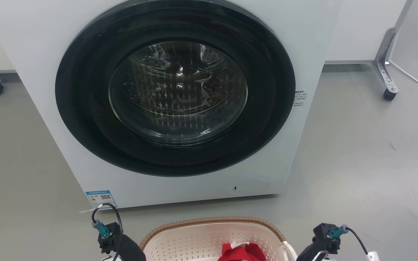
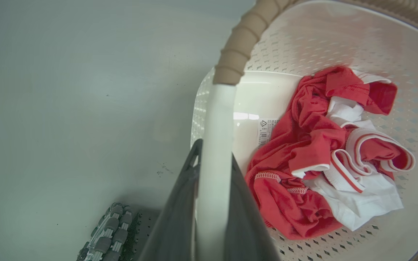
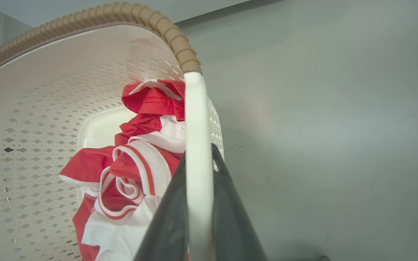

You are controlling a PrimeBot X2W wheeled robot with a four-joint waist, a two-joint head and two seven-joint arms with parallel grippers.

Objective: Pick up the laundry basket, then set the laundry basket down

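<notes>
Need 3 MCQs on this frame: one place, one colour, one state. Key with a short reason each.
1. Where is the laundry basket relative to the washing machine?
A. on top of it
B. in front of it, nearer the robot
C. inside its drum

2. What colours are the clothes in the basket?
A. blue and yellow
B. red and white
C. all black

3. What are the left gripper jaws doing?
A. closed on the basket's white handle
B. spread over bare floor
C. pinching the clothes

Key:
1 B: the head view shows its rim below the machine's front.
2 B: both wrist views show red cloth with white bands.
3 A: the jaws sit tight on either side of the handle.
</notes>
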